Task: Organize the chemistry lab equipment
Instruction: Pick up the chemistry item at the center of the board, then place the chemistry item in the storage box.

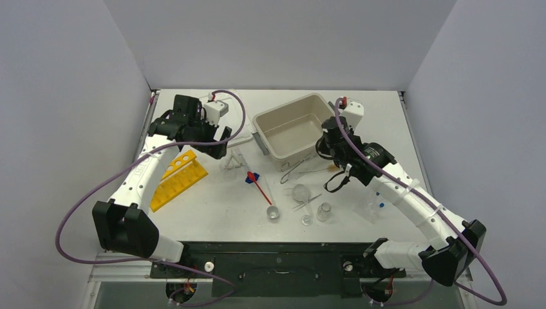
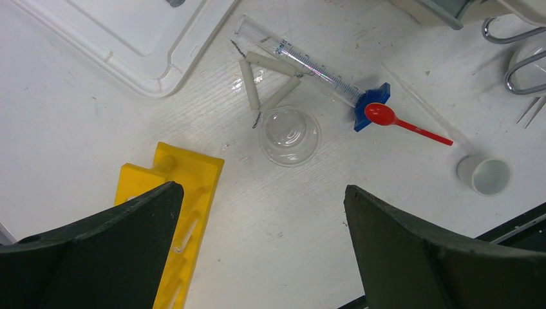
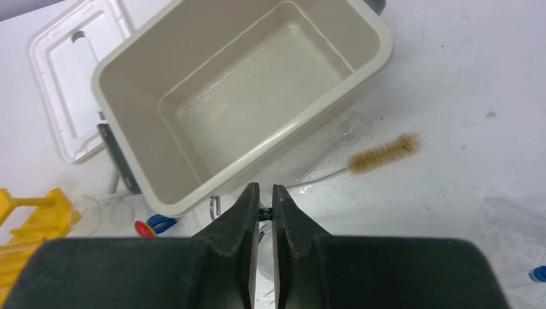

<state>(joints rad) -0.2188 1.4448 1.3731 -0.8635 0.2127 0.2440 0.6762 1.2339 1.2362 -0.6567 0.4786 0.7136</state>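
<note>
Tub (image 3: 129,129): sitting open just beyond right gripper (image 3: 264,193), fingers pressed together, unclear whether pinching anything thin. Yellow tube rack (image 2: 187,187): lying partly under left gripper (image 2: 263,190), fingers spread wide, probably lining up on clear beaker (image 2: 290,135) ahead between them. Crowding that approach: graduated tube (image 2: 309,64), red spatula (image 2: 381,114).

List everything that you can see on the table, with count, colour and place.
tub: one, beige, far centre
lid: one, white, left of the tub
rack: one, yellow, left side
cylinder: one, clear with blue base, lying at centre
spatula: one, red, bowl at the blue base
beaker: one, clear, beside the rack
cup: one, white, near centre
tongs: one, metal, before the tub
brush: one, tan, beside the tub
dish: one, clear, centre
vial: one, clear, near right
left gripper: open, above the beaker
right gripper: shut, by the tub's rim
</note>
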